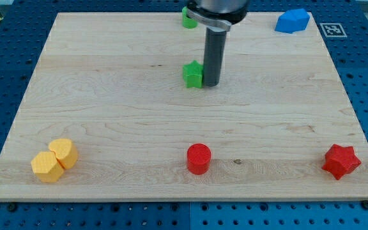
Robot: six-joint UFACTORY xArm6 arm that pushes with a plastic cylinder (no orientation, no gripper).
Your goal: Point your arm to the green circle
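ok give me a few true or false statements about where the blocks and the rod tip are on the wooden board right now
1. My tip stands just to the view's right of the green star-shaped block. True.
2. The red cylinder block sits at the view's top edge. False: it is near the view's bottom, at the middle.
3. The two yellow blocks lie side by side at the view's bottom left. True.
4. The blue block is at the view's bottom right. False: it is at the top right; the red star block holds the bottom right.
5. A second green block shows at the top, partly hidden behind the arm. True.
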